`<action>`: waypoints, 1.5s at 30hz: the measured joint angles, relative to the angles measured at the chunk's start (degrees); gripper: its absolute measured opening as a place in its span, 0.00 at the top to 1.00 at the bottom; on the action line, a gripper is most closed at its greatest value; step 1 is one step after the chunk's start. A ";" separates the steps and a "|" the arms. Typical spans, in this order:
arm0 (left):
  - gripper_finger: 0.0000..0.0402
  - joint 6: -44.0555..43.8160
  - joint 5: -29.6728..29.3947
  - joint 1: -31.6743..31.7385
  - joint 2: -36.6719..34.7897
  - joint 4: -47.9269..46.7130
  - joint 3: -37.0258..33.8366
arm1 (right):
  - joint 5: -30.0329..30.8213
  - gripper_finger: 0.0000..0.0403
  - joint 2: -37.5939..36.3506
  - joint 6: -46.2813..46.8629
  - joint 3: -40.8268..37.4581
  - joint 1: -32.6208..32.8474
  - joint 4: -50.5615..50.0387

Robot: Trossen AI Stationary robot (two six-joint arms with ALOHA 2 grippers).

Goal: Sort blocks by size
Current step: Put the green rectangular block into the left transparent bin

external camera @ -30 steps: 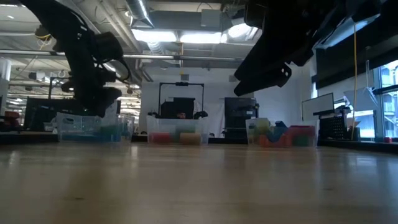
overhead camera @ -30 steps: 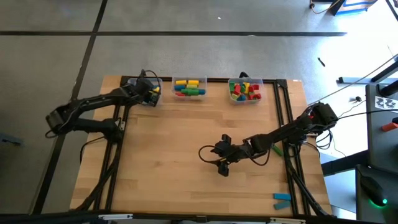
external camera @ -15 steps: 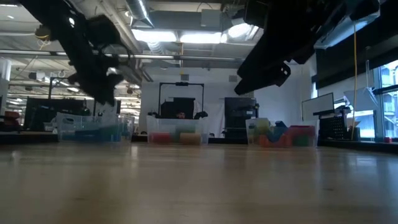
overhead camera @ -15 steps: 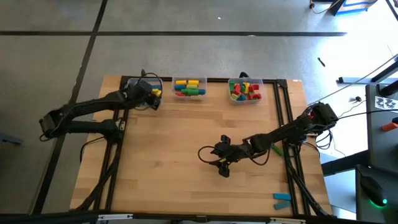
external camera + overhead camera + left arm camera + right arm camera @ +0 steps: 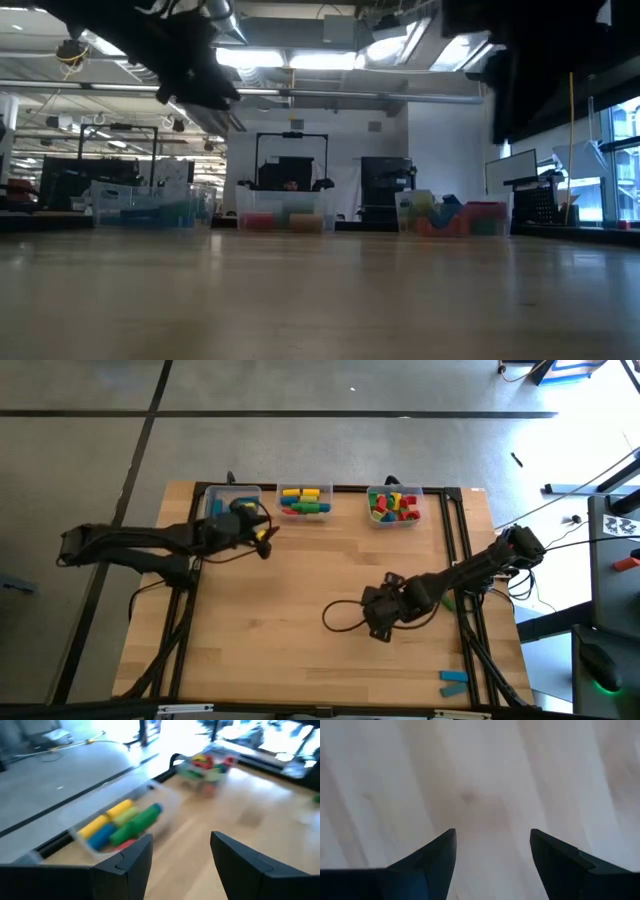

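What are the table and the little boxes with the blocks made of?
The table looks like pale wood with a smooth finish: grain lines and plank seams show. The bins seem to be clear plastic, since the coloured blocks show through their walls. The blocks look smooth and brightly painted; wood or plastic, I cannot tell.

Wooden table (image 5: pixel 290 590), three clear bins (image 5: pixel 305 501) along its far edge, grey floor (image 5: pixel 300 440) beyond
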 joint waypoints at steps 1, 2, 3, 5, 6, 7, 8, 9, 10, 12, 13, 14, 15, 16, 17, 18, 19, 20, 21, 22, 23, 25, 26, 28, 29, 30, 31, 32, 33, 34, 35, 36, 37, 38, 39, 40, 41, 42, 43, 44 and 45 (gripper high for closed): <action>0.51 -0.05 -0.02 -1.10 0.51 1.24 0.00 | 0.24 0.38 0.00 2.32 0.64 0.03 -3.35; 0.51 -0.05 0.00 -2.13 1.04 2.74 0.00 | -0.11 0.38 0.02 4.76 1.07 0.03 -6.29; 0.51 -0.04 0.00 -2.95 1.60 4.12 0.00 | -1.23 0.38 0.00 7.06 1.25 -0.03 -9.32; 0.51 0.27 0.01 -4.06 2.80 7.66 0.00 | -2.81 0.38 0.02 11.21 1.13 -0.67 -16.22; 0.51 0.77 -0.01 -4.59 3.35 8.95 0.00 | -3.32 0.38 0.04 12.86 1.10 -0.98 -19.58; 0.51 1.36 -0.04 -5.08 3.87 9.59 0.00 | -3.78 0.38 0.02 14.38 1.09 -1.46 -22.82; 0.51 1.58 -0.09 -5.53 4.38 9.83 0.00 | -4.35 0.38 0.00 15.49 0.84 -2.09 -25.52; 0.51 1.86 -0.08 -5.91 4.91 10.02 0.00 | -5.35 0.38 0.00 16.34 0.39 -2.87 -27.78; 0.51 1.97 -0.06 -6.24 5.40 10.11 0.00 | -6.47 0.38 0.03 16.70 -0.10 -3.70 -29.78; 0.51 1.98 -0.06 -6.92 6.39 10.17 0.00 | -8.87 0.38 0.02 16.74 -1.33 -5.78 -32.48; 0.51 2.12 -0.06 -7.21 6.76 10.26 0.00 | -10.05 0.38 0.00 16.45 -2.17 -6.92 -32.81; 0.51 2.51 -0.08 -7.52 7.24 10.03 0.00 | -11.36 0.38 0.02 15.94 -3.24 -8.34 -32.49; 0.51 2.88 -0.12 -7.83 7.80 10.29 0.00 | -12.41 0.38 0.02 15.07 -4.45 -9.73 -31.87; 0.51 3.18 -0.11 -8.04 8.25 10.68 0.00 | -13.61 0.38 0.02 14.32 -5.60 -11.28 -31.58; 0.51 3.66 -0.11 -8.13 8.50 10.75 0.00 | -14.66 0.38 0.02 13.31 -6.85 -12.76 -31.45; 0.51 4.13 -0.09 -8.16 8.56 10.71 0.00 | -15.50 0.38 0.02 12.28 -8.13 -14.23 -31.23; 0.51 4.18 -0.09 -8.17 8.56 10.71 0.00 | -16.30 0.38 0.02 11.56 -9.48 -15.70 -30.61; 0.51 4.18 -0.09 -8.15 8.56 10.68 0.00 | -17.19 0.38 0.08 10.55 -10.70 -17.21 -30.16; 0.51 4.18 -0.11 -8.13 8.56 10.58 0.00 | -18.15 0.38 0.08 9.80 -11.93 -18.57 -29.77; 0.51 4.24 -0.11 -8.19 8.56 10.37 0.00 | -19.09 0.38 0.07 8.94 -13.02 -19.83 -29.02; 0.51 4.45 -0.15 -8.24 8.56 10.38 0.00 | -20.02 0.38 0.07 8.49 -14.01 -21.01 -27.99; 0.51 5.07 -0.15 -8.37 8.56 10.41 0.00 | -21.52 0.38 0.07 7.52 -15.88 -22.99 -26.29; 0.51 5.58 -0.15 -8.37 8.56 10.41 0.00 | -22.09 0.38 0.07 7.22 -16.74 -23.92 -26.04; 0.51 5.95 -0.13 -8.37 8.56 10.39 0.00 | -22.28 0.38 0.07 6.54 -18.40 -25.67 -25.77; 0.51 5.95 -0.15 -8.37 8.56 10.43 0.00 | -22.31 0.38 0.07 6.19 -19.26 -26.49 -25.72; 0.51 5.95 -0.14 -8.37 8.56 10.43 0.00 | -22.61 0.38 0.07 6.00 -20.16 -27.27 -25.73; 0.51 5.95 -0.13 -8.35 8.56 10.43 0.00 | -23.11 0.38 0.07 5.94 -21.12 -27.99 -25.61; 0.51 5.95 -0.15 -8.35 8.56 10.41 0.00 | -23.62 0.38 0.07 5.89 -22.11 -28.75 -25.29; 0.51 5.95 -0.15 -8.35 8.56 10.41 0.00 | -24.05 0.38 0.07 5.72 -23.17 -29.36 -24.66; 0.51 5.95 -0.15 -8.35 8.56 10.41 0.00 | -24.41 0.38 0.07 5.38 -24.18 -29.84 -23.69; 0.51 5.95 -0.14 -8.35 8.56 10.40 0.00 | -24.66 0.38 0.07 4.58 -25.14 -30.30 -22.80; 0.51 5.95 -0.13 -8.35 8.56 10.38 0.00 | -24.85 0.38 0.07 4.36 -26.11 -30.70 -22.03; 0.51 5.95 -0.14 -8.35 8.56 10.40 0.00 | -24.90 0.39 0.46 4.28 -26.54 -31.04 -21.68; 0.51 5.95 -0.13 -8.35 8.56 10.41 0.00 | -24.85 0.39 0.80 4.13 -26.23 -31.50 -21.46; 0.51 5.95 -0.13 -8.35 8.56 10.40 0.00 | -24.94 0.39 0.83 3.32 -26.18 -31.86 -19.81; 0.51 5.95 -0.13 -8.35 8.56 10.41 -0.01 | -24.88 0.40 1.03 2.98 -26.13 -32.15 -19.02; 0.51 5.95 -0.13 -8.35 8.56 10.41 0.00 | -24.81 0.41 1.51 2.93 -26.22 -32.16 -18.69; 0.51 5.95 -0.13 -8.35 8.56 10.38 0.00 | -24.70 0.42 1.97 2.94 -26.35 -32.17 -18.36; 0.51 5.91 -0.13 -8.35 8.56 10.38 -0.02 | -24.71 0.43 2.67 2.94 -26.28 -32.19 -18.46; 0.51 5.86 -0.13 -8.35 8.56 10.38 -0.02 | -24.74 0.45 3.44 2.90 -26.28 -32.26 -18.96; 0.51 5.88 -0.13 -8.35 8.56 10.39 -0.02 | -24.60 0.46 4.35 2.90 -26.48 -32.50 -19.36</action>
